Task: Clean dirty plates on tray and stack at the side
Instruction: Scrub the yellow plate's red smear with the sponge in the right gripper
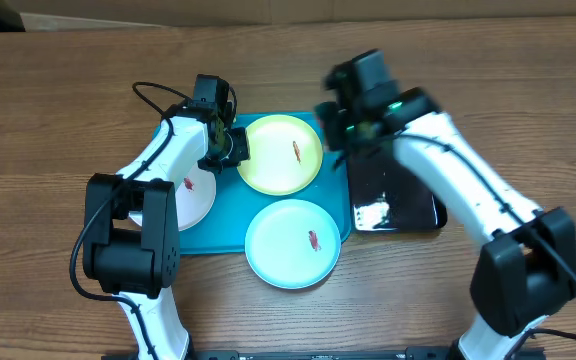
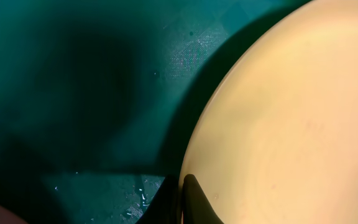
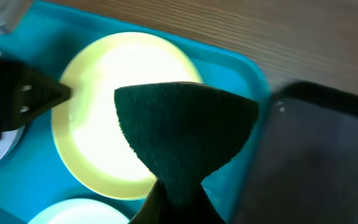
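Yellow-green plate [image 1: 280, 153], round and glossy, rests on rectangular turquoise tray [image 1: 226, 205]

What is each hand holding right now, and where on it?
Left hand pinches the yellow-green plate at its rim. Right hand grips a dark green cloth by its bunched lower end.

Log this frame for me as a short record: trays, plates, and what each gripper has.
tray: turquoise tray, three plates on it
plates: yellow-green plate at back; white plate left; light blue plate over front rim
smears: red-brown mark on all three
left gripper: shut on yellow-green plate's left rim
right gripper: shut on dark green cloth, by yellow-green plate, contact unclear
beside: black tray, on the right
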`<state>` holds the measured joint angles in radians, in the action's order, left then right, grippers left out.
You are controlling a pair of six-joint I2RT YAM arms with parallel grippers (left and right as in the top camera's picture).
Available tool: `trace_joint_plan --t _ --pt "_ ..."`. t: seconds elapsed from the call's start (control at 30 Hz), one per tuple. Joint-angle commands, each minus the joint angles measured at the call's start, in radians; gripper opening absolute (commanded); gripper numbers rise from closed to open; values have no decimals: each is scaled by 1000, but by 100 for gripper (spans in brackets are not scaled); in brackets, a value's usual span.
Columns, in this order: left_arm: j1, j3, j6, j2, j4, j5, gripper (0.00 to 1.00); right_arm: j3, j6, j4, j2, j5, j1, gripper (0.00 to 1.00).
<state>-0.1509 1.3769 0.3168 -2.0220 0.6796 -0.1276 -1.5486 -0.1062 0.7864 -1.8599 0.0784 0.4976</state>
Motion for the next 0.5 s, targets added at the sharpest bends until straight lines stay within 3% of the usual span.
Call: trace_joint_plan --t 0.0,0.47 --pt "0 17 24 -18 -3 4 4 -24 -34 -35 -15 -209 65 4" --pt "0 17 24 -18 2 4 4 -24 -89 -163 -176 -250 113 4"
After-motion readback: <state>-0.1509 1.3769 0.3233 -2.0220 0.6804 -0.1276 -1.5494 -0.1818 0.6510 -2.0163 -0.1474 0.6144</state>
